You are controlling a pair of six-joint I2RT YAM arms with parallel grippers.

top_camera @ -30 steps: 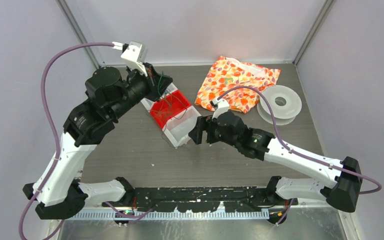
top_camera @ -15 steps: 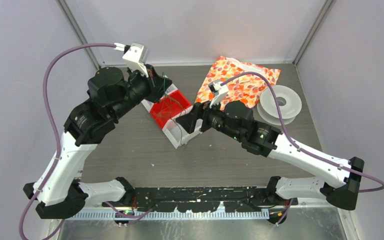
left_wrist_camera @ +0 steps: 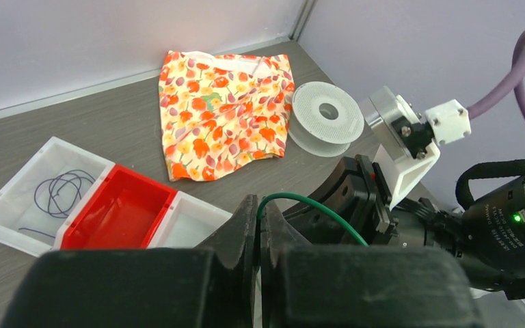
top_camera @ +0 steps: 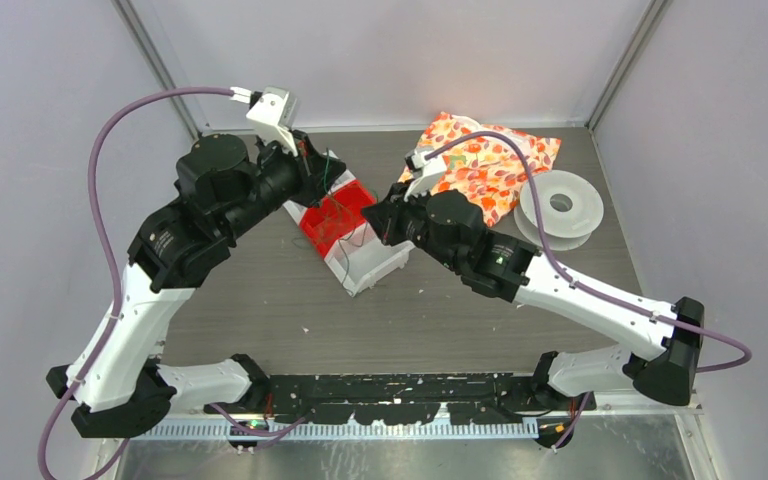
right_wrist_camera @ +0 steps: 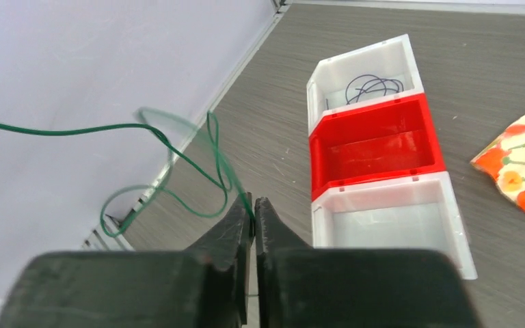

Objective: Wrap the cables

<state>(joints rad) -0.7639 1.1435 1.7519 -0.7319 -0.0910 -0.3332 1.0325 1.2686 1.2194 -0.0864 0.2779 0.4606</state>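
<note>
A thin green cable [left_wrist_camera: 314,209] arcs out of my left gripper [left_wrist_camera: 260,203], which is shut on it above the tray. The same green cable [right_wrist_camera: 178,147] hangs in loose loops and runs into the tips of my right gripper [right_wrist_camera: 253,202], whose jaws are closed on it with only a sliver of gap. In the top view my left gripper [top_camera: 312,165] and right gripper [top_camera: 372,213] face each other over the tray [top_camera: 385,265]. A second, dark cable [right_wrist_camera: 372,87] lies coiled in the tray's far white compartment.
The tray has a red middle compartment [right_wrist_camera: 376,147] and a bare white near compartment [right_wrist_camera: 389,229]. A floral cloth [top_camera: 480,165] lies at the back, with a clear plastic spool [top_camera: 560,205] to its right. Walls close in the table on three sides.
My right gripper has travelled left and away over the tray toward the left gripper, and its jaws have gone from wide open to closed on the green cable. The left arm has barely moved.
</note>
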